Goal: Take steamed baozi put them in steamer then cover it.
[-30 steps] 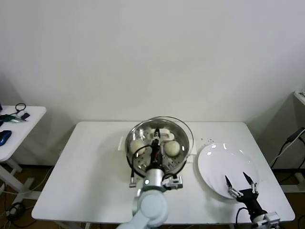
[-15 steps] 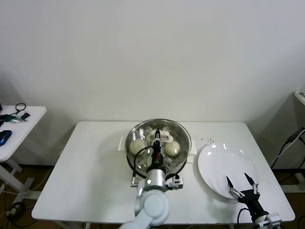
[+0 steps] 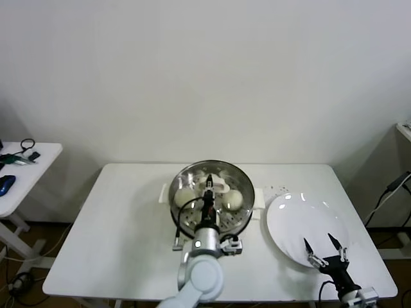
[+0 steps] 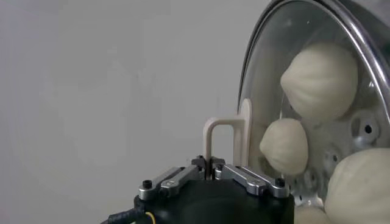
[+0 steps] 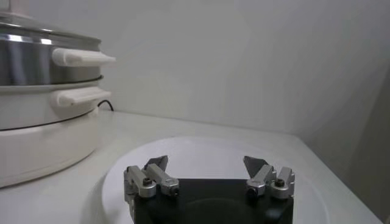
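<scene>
The steamer [image 3: 184, 221] stands mid-table on its cream pot base [image 5: 36, 140]. The clear glass cover [image 3: 192, 174] lies over it, about level with the rim. My left gripper [image 3: 208, 192] is shut on the cover's cream handle [image 4: 223, 137]. Through the glass I see steamed baozi [image 3: 185, 194] [image 3: 233, 199] inside; in the left wrist view four buns [image 4: 320, 79] [image 4: 285, 146] [image 4: 359, 189] show behind the glass. My right gripper [image 3: 325, 248] hangs open and empty over the near edge of the white plate [image 3: 302, 215].
The bare white plate [image 5: 213, 149] lies right of the steamer [image 5: 30, 61]. A black cable [image 3: 176, 239] runs along the steamer's front left. A side table [image 3: 26, 173] with small items stands at far left. The table's front edge is close to both arms.
The cover, held by my left gripper, has come down a little over the steamer. The right arm has barely moved.
</scene>
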### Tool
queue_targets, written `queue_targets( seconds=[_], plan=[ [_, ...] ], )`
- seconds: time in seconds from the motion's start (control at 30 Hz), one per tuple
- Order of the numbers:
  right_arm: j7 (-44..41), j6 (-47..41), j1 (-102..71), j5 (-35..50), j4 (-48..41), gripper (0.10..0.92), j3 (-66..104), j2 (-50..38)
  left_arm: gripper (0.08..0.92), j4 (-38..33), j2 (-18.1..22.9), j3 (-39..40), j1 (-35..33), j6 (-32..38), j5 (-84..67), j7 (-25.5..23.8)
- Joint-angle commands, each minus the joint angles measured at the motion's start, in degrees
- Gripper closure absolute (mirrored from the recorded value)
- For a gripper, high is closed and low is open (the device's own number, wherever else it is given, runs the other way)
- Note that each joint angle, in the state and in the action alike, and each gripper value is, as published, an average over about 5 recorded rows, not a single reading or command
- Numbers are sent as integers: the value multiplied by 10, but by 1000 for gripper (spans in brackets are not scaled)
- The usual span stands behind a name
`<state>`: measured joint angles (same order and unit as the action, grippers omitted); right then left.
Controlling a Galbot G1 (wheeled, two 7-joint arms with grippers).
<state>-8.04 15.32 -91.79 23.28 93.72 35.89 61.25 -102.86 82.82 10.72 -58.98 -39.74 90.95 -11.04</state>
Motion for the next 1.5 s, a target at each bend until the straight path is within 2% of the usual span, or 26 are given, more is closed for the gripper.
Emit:
queue_targets(
  seconds=[0.03,0.13,0.23,0.57,0.73,0.83,0.97,1.1,1.3,1.5],
  plan=[
    [0,1,1,-3,2,203,0,1,864,2,-2,-3,-1,-1,8,-2],
    [0,1,1,-3,3,203,-1,2,859,1,-3,-2,-1,0,3,-4],
    [-1,-1,1,-4,3,203,-1,2,820,1,-1,3,0,2,-7,-2],
    [3,-20,1,-1,9,203,-4,-2,530,-34,-18,13,2,-3,-56,-1],
    [24,-12,5,9,12,203,-8,2,383,-82,-47,14,-7,-10,-89,-11],
    [28,-4,6,10,16,203,-10,4,296,-114,-80,8,-25,-8,-107,-10],
    [37,-3,8,11,28,203,-12,8,200,-161,-119,-19,-57,6,-161,33],
    [48,8,18,4,27,203,-16,16,178,-208,-139,-84,-92,76,-290,119],
    [57,32,26,-7,15,203,-17,29,177,-247,-161,-220,-160,203,-495,211],
    [61,43,28,-8,7,203,-20,39,177,-247,-136,-362,-259,348,-706,228]
  ],
)
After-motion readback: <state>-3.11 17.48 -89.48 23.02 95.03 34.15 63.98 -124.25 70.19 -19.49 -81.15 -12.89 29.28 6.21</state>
